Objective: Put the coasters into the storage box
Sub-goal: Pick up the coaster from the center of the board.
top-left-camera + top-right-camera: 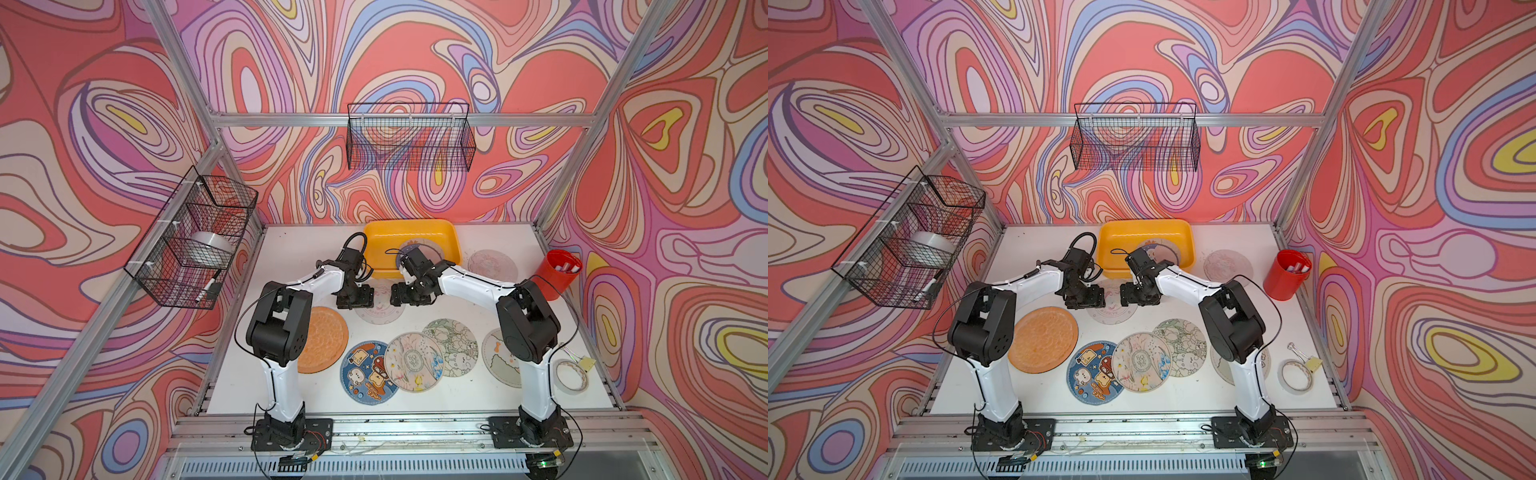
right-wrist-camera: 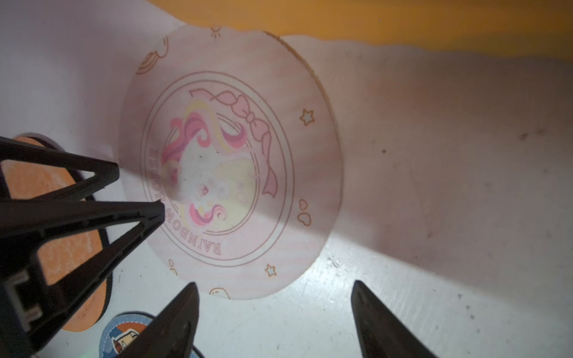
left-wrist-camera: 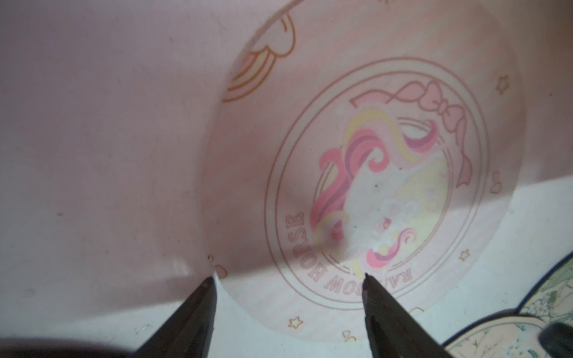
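White surface (image 1: pixel 291 257) bore the pale pink round unicorn coaster (image 1: pixel 379 312) flat just beside the yellow plastic storage box (image 1: pixel 395 232), the spread left end effector (image 3: pixel 289 276) seemingly straddling its rim, the right end effector (image 2: pixel 275 282) likewise spread alongside.

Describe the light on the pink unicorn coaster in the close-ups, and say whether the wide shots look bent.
Left wrist view: pinkish shadow covers most of the unicorn coaster; one strip is brightly lit. Right wrist view: the same shadow edge crosses it, and the yellow storage box is blurred. Both top views: evenly lit, but the wide lens makes the aluminium frame posts splay outward.
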